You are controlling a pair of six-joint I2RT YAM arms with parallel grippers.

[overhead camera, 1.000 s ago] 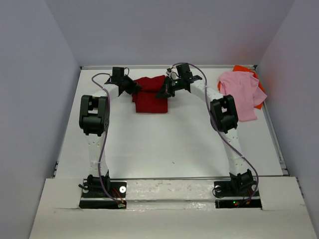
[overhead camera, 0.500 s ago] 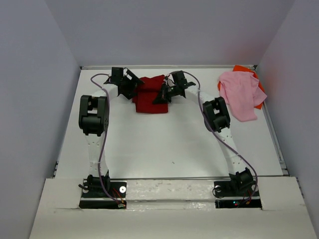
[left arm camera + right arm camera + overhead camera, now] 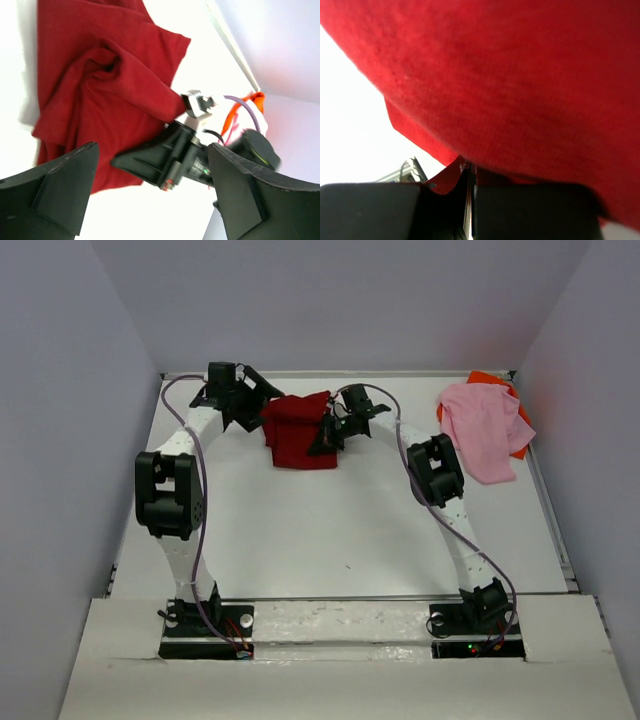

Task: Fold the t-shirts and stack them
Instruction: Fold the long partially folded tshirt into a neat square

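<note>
The dark red t-shirt (image 3: 298,435) lies part-folded and bunched at the back middle of the table (image 3: 300,530). My right gripper (image 3: 322,436) is shut on its right edge, and in the right wrist view the red cloth (image 3: 520,75) fills the frame and is pinched in the shut jaws (image 3: 471,187). My left gripper (image 3: 258,405) stands open just left of the shirt, holding nothing. In the left wrist view the red shirt (image 3: 100,90) lies beyond the wide-open fingers (image 3: 65,185). The light pink t-shirt (image 3: 485,430) lies crumpled at the back right, on top of the orange t-shirt (image 3: 488,378).
A raised rim (image 3: 330,374) runs along the table's back edge, with grey walls on three sides. The right arm's wrist (image 3: 165,160) shows close in front of the left gripper. Both arm bases (image 3: 205,615) stand at the near edge.
My left gripper opened, let go of the red shirt's left side and drew back to the left. The right gripper stayed shut on the shirt and moved down toward the table.
</note>
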